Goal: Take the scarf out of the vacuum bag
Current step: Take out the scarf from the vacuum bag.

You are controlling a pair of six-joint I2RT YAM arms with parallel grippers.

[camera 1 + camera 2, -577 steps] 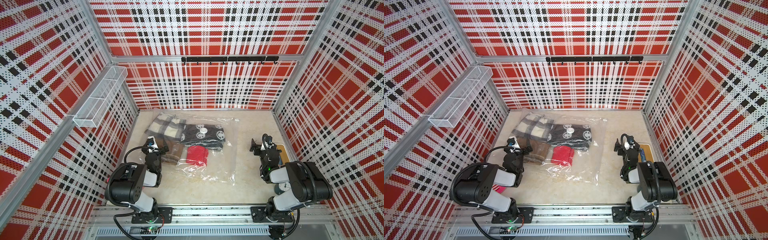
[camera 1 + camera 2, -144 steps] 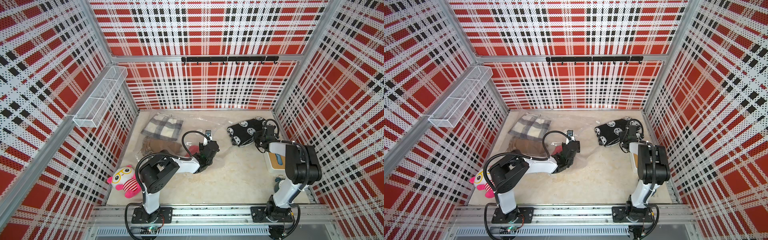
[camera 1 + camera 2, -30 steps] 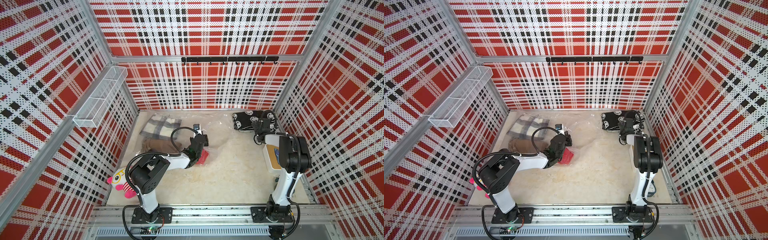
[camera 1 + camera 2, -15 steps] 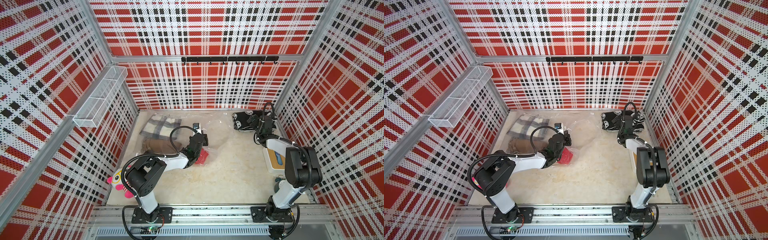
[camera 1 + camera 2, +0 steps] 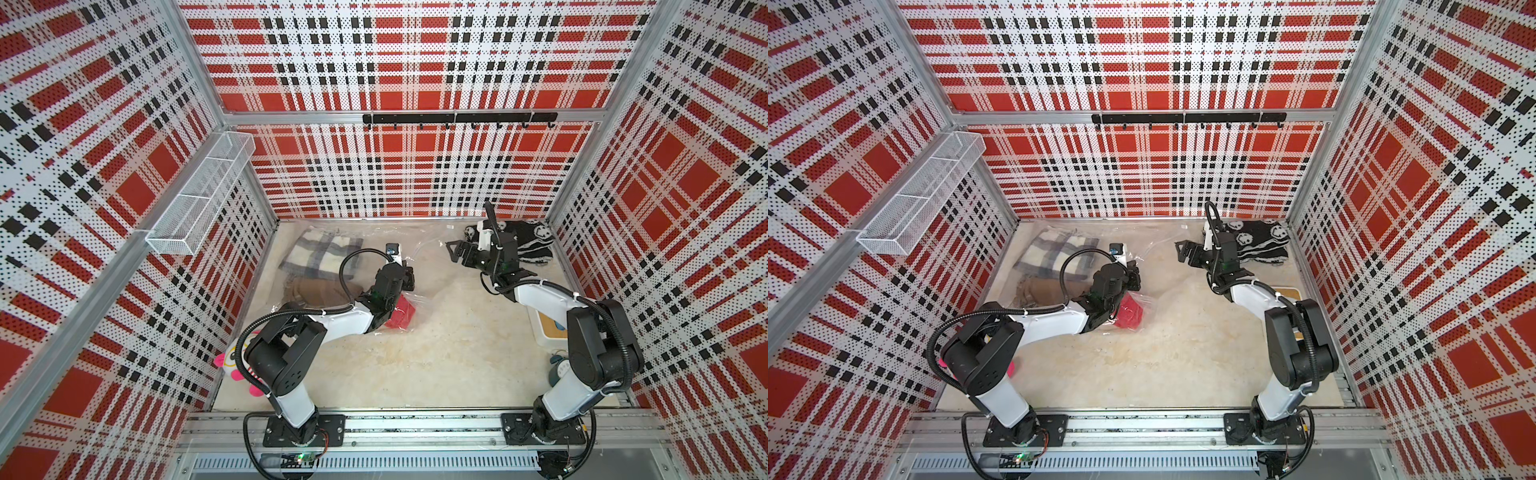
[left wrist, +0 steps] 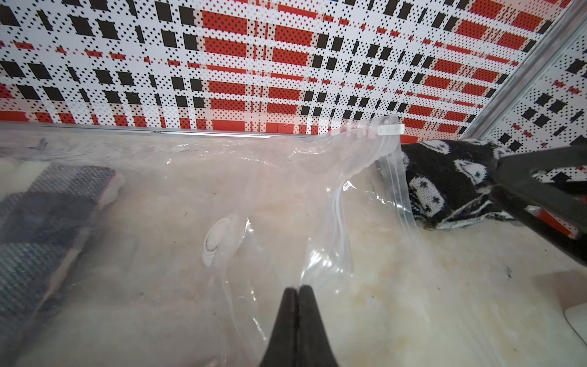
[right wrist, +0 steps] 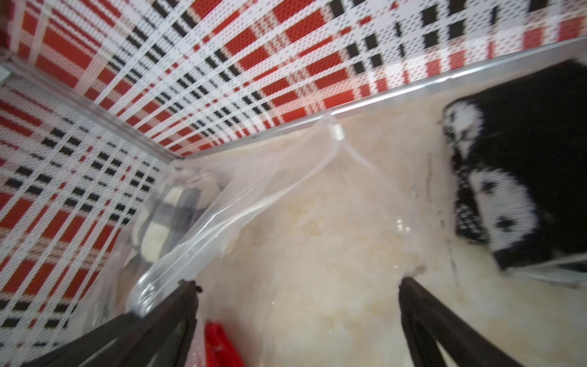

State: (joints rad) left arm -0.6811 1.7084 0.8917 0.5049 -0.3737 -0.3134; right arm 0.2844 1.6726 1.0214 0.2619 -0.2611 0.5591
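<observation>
In both top views the scarf [image 5: 528,245] [image 5: 1262,241] lies outside the bag [image 5: 419,249], beyond its mouth, but the task does not look done; the open right hand is heading back toward the bag.

Left wrist view: the left gripper [image 6: 298,289] is pinched on bag film, well apart from the scarf.

Right wrist view: the right gripper [image 7: 297,282] gapes empty beside the scarf.

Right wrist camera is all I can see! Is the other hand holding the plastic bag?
Observer: Yes. The left hand is shut, pinching the film of the vacuum bag.
Operator: What's in the bag that I can't see?
Observer: A brown cloth lies beside the checked cloth, apparently under the plastic.
Operator: Any toys around?
Observer: A pink plush toy sits by the base of the left arm.
</observation>
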